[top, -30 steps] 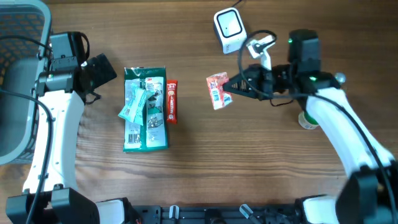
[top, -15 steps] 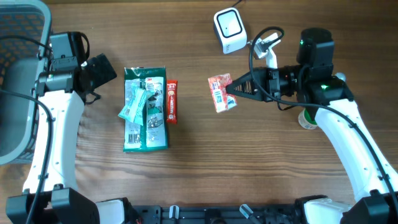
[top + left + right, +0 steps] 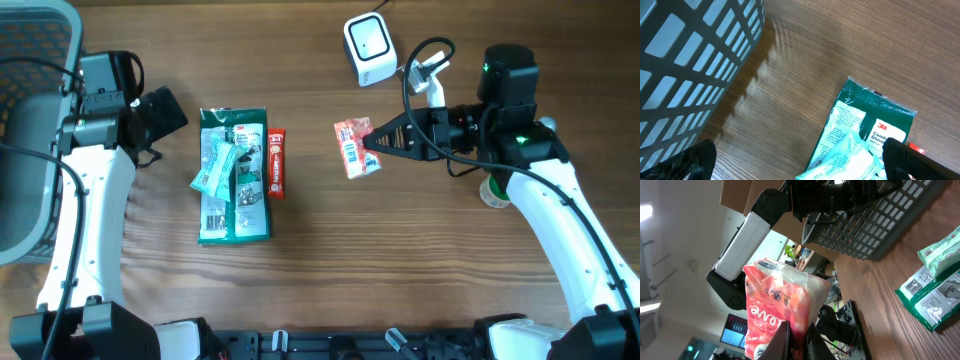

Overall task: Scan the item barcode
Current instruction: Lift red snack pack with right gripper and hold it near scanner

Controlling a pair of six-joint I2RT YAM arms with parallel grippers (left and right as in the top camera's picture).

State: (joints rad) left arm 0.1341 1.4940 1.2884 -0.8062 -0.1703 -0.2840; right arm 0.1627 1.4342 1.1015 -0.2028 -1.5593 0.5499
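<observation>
While the right gripper (image 3: 372, 143) points left across the table (image 3: 330, 260), its 2 fingers are clenched on the right edge of a packet (image 3: 352, 147). The packet is red and white, crinkled and slightly tilted. It sits near the table's middle, below and a little left of the scanner (image 3: 367, 45) and apart from it. The scanner is a white, rounded box with a cable running off toward the table's back edge.

From the right wrist, the packet (image 3: 785, 315) fills the centre of the view. Its lower edge is nipped between the dark fingertips (image 3: 781, 342), and its red face with white lettering is turned to the camera. No barcode can be made out on that face.

The left gripper (image 3: 160, 112) hangs at the table's left side with its jaws spread wide and nothing between them. It is just right of a grey basket (image 3: 20, 215) and near the top left corner of a green pack (image 3: 235, 185). A pale mint sachet (image 3: 215, 165) lies on the pack, and a slim red bar (image 3: 275, 162) lies against the pack's right edge. These 3 items are well apart from the packet.

A round green-and-white object (image 3: 493, 193) sits beside the right arm, partly hidden by it.
</observation>
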